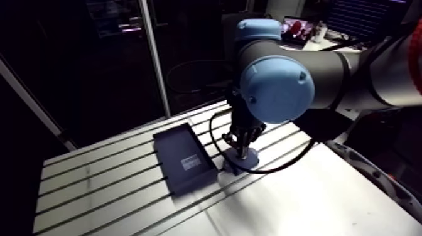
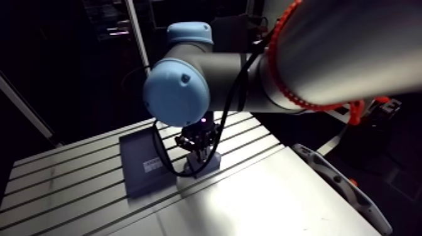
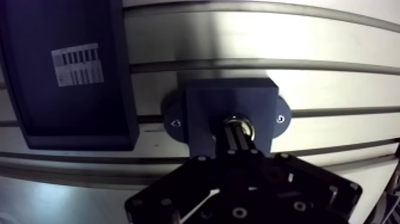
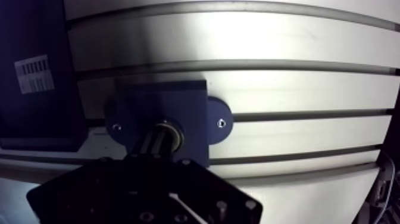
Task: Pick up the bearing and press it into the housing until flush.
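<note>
The claw (image 3: 237, 136) stood straight down over the housing (image 3: 229, 98), and its two fingers (image 3: 231, 140) were pressed together with only a thin line between them. Their tips sat on the bearing (image 3: 246, 124), a bright metal ring that showed just past and around the fingertips. The bearing lay in the round bore at the middle of the housing, right under the claw. The fingers covered most of it, so it could not be told whether it sat flush with the housing's top face.

The housing was a dark square block. A rounded ear stuck out on each side of the claw, and each ear had a small screw (image 3: 280, 118) in it. The block rested on the table (image 3: 268, 36), across one of its long slots (image 3: 333, 111). More slots ran ahead of the claw, parallel to that one.

Beside the claw, close to one ear of the housing but not touching it, lay a tray (image 3: 122, 89), dark and flat with a raised rim. A white label (image 3: 77, 64) with small dark marks sat on its floor. In the arm view the claw hung upright from the wrist, with the tray next to it on the table.
</note>
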Action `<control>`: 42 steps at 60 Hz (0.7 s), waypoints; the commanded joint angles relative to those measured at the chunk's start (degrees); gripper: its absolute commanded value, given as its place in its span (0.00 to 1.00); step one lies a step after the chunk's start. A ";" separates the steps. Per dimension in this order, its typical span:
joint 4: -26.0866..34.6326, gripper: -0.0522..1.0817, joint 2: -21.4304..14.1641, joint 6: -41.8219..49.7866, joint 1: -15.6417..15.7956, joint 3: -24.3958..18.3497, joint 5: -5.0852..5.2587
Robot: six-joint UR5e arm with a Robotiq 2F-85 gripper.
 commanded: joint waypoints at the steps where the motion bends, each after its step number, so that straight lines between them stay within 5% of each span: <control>1: 0.00 0.90 0.10 -0.04 0.00 0.03 0.00; 42: 0.00 0.90 0.37 -0.13 -0.09 0.03 0.00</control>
